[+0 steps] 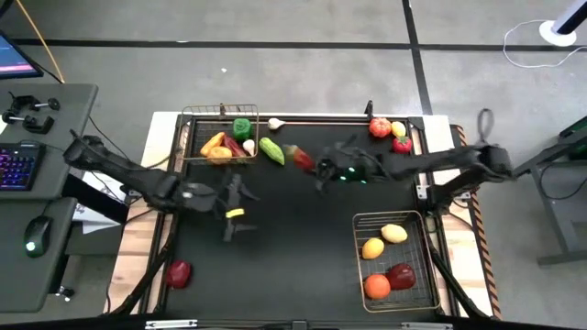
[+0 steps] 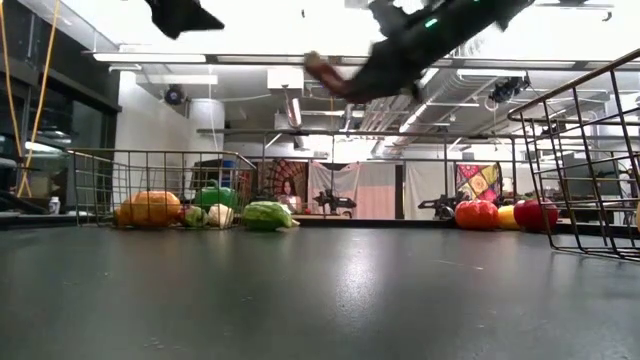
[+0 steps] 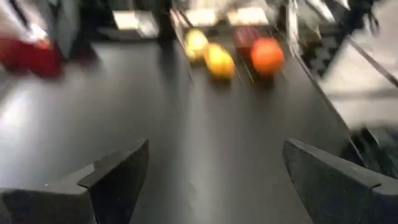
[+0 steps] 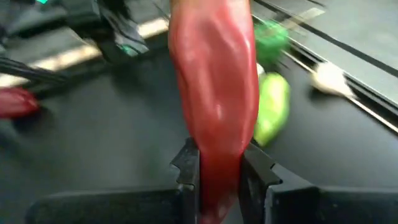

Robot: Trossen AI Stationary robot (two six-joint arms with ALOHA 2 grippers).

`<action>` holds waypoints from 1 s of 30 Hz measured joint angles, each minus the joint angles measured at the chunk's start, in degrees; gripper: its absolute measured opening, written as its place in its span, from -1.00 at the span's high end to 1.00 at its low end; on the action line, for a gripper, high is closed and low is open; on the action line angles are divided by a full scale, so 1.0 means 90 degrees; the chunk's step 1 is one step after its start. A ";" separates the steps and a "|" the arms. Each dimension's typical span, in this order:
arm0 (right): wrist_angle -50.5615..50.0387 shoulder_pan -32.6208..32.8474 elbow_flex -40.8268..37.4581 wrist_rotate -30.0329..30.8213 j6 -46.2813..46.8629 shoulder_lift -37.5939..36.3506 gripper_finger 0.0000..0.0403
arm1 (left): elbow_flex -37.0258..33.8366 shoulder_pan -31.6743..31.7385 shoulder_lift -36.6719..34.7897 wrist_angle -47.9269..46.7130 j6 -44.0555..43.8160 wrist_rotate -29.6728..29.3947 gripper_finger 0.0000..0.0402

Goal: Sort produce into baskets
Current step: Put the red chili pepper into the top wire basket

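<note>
1. The black tabletop (image 1: 293,229) fills the middle, with both dark arms reaching in over it.
2. Silvery wire basket (image 1: 396,259) at the near right: two yellow lemons (image 1: 383,240), an orange (image 1: 377,286) and a dark-red apple (image 1: 401,274) lie inside.
3. Coppery-rimmed basket (image 1: 220,136) at the far left, holding a green pepper (image 1: 241,127), orange and yellow pieces and something white.
4. Right tool (image 1: 308,165) hangs above the tabletop's middle, just beside the coppery basket, and it is clenched on a long red pepper (image 4: 214,99). The wrist view shows the pepper pinched at its lower end between the two fingers, standing up past them.
5. Left tool (image 1: 234,213) hovers over the left half of the tabletop, fingers (image 3: 115,180) spread wide, nothing between them.
6. A light-green vegetable (image 1: 271,149) lies just outside the coppery basket, near the right tool.
7. Far right edge: a tomato (image 1: 380,127), a yellow piece and a red one clustered together.
8. A lone dark-red piece (image 1: 178,272) sits at the near left corner, well apart from the left tool.
9. White garlic (image 1: 275,123) rests at the far edge.
</note>
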 joint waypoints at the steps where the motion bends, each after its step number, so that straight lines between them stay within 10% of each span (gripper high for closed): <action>1: 0.0443 -0.0112 0.0047 -0.0282 -0.0078 0.0283 0.77 | 0.0001 -0.0104 -0.0155 0.0029 0.0002 -0.0366 -0.78; 13: 0.0962 -0.0854 0.3467 -0.1618 -0.0760 0.3509 0.77 | -0.0258 -0.1104 -0.0704 -0.0042 -0.0238 -0.4532 -0.78; 30: 0.0035 -0.1260 0.6089 -0.1559 -0.0489 0.5134 0.43 | -0.0261 -0.1526 -0.0706 -0.0038 -0.0530 -0.4647 -0.78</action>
